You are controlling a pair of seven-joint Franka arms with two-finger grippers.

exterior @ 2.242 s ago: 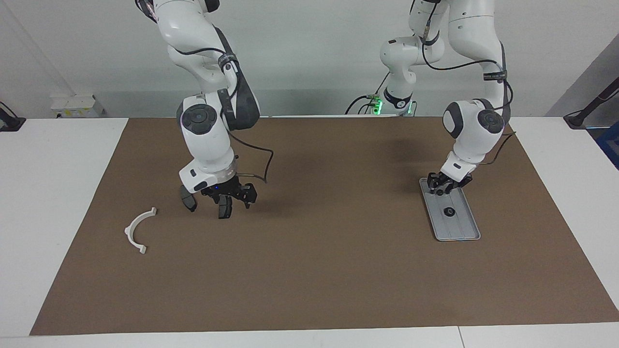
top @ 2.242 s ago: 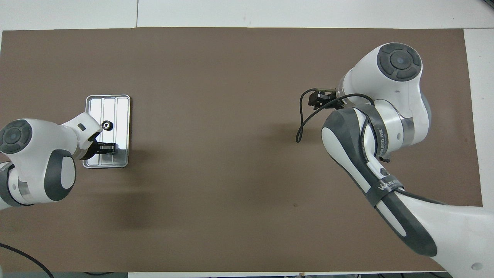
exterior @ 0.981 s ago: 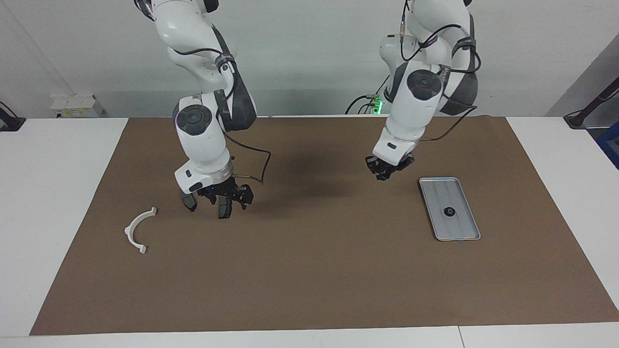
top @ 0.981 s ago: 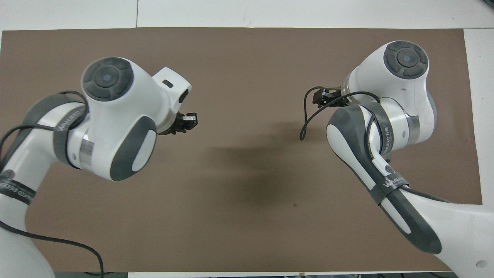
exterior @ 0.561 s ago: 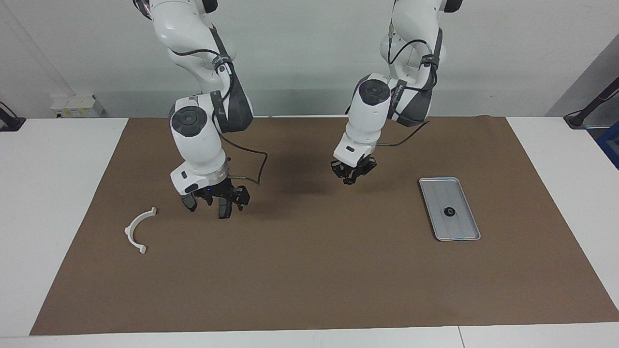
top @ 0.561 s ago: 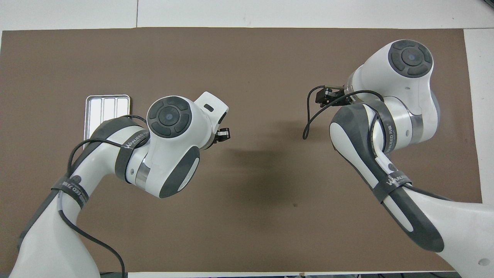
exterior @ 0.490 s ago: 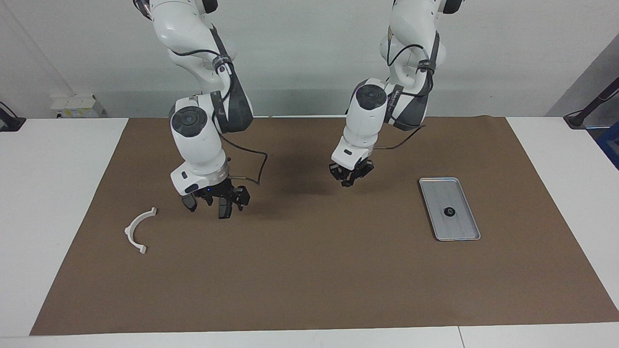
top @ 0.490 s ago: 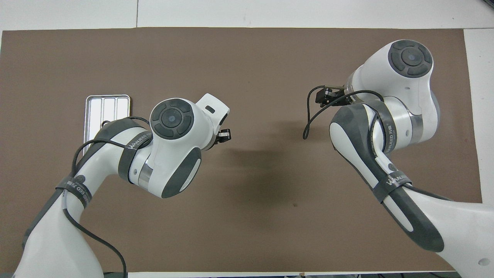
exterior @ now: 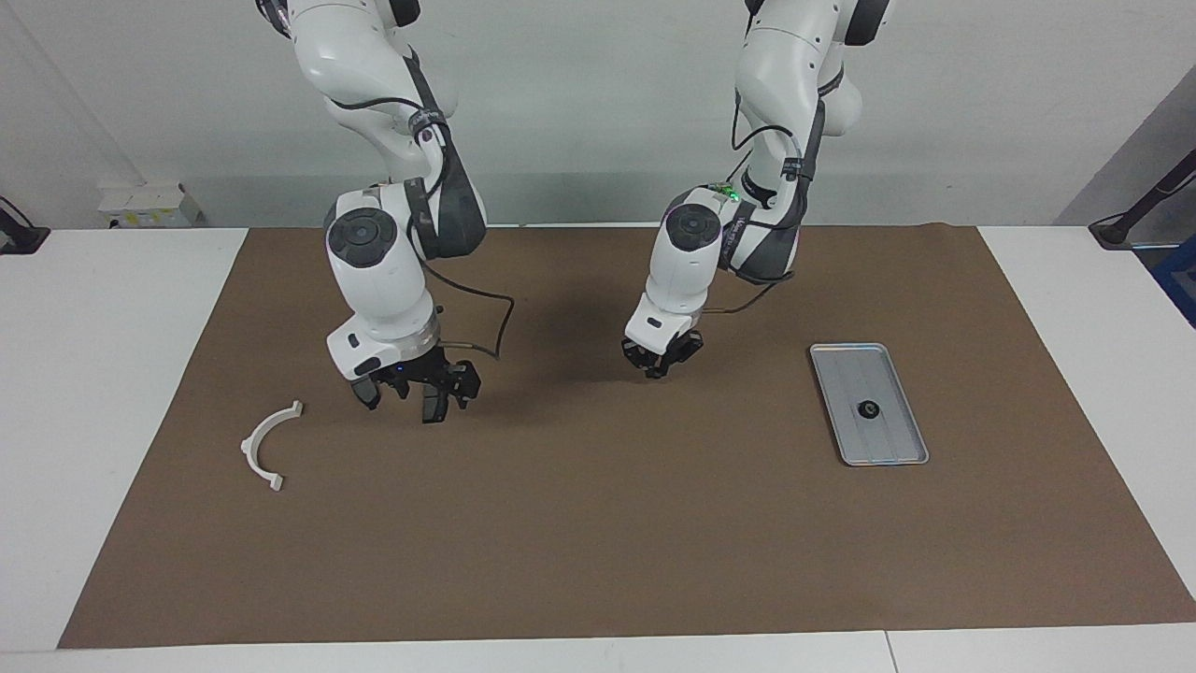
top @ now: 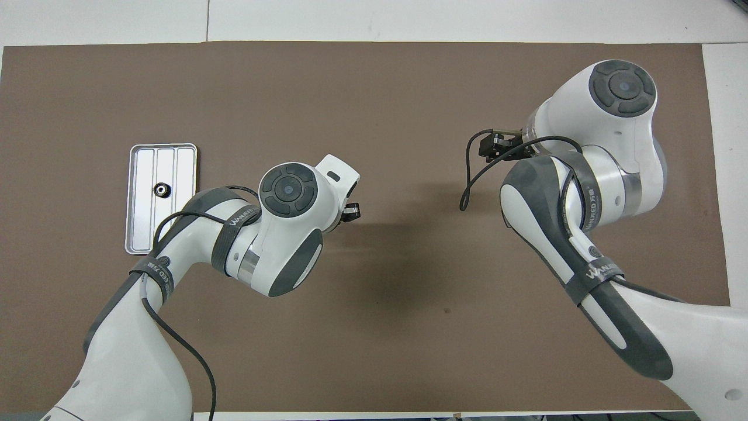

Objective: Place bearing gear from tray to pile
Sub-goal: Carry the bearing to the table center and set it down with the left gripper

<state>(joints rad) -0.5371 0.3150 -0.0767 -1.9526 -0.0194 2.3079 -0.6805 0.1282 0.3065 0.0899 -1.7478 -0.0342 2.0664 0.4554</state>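
Observation:
The silver-grey tray [exterior: 883, 447] lies toward the left arm's end of the table and also shows in the overhead view [top: 182, 175]. The small dark bearing gear [exterior: 868, 408] sits in the tray [top: 159, 189]. The pile lies toward the right arm's end: a white semicircular bracket [exterior: 264, 449] and two dark grey brake pads [exterior: 364, 393] [exterior: 432, 408]. My right gripper [exterior: 416, 385] hangs open high above the brake pads. My left gripper [exterior: 659, 363] is low over the middle of the mat, fingers a little apart. The overhead view hides the pile under the right arm.
A brown mat [exterior: 598, 523] covers most of the white table. A small white box [exterior: 140, 206] stands at the table's edge near the robots, at the right arm's end. A cable [exterior: 495, 327] loops off the right wrist.
My left gripper has moved from over the tray's end nearest the robots to the middle of the mat and risen slightly. The gear has stayed in the tray. My right gripper has shifted slightly toward the bracket.

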